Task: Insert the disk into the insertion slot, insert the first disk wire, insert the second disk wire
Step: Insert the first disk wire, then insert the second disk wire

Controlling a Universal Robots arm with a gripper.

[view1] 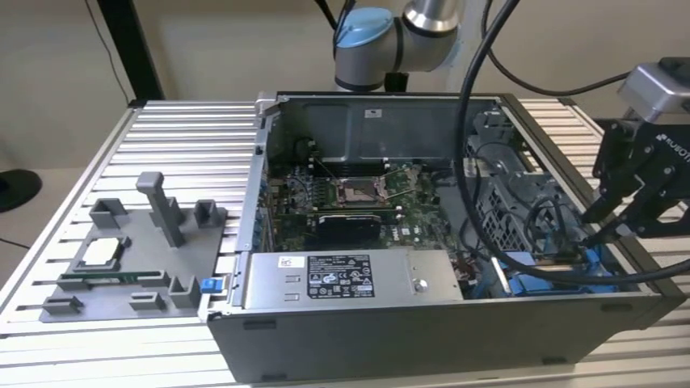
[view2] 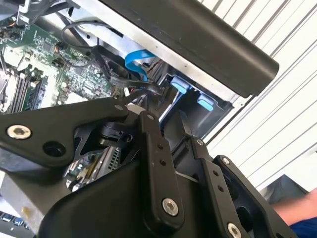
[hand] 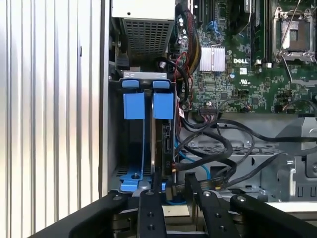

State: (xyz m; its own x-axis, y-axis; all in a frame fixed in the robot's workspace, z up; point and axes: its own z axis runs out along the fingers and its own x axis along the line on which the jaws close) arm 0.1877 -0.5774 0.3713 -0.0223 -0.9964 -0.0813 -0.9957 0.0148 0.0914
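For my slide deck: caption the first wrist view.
Gripper near the blue-railed slot, black cables alongside, motherboard beyond.

The gripper (hand: 173, 182) faces the insertion slot (hand: 146, 75), which lies at its 12 o'clock. Two blue tabs (hand: 133, 105) stand side by side in the slot. The disk (hand: 164, 141) sits edge-on beneath one tab. Black wires (hand: 223, 148) loop at the gripper's 2 o'clock, near the green motherboard (hand: 237, 74). The ribbed table (hand: 49, 124) lies at 10 o'clock.
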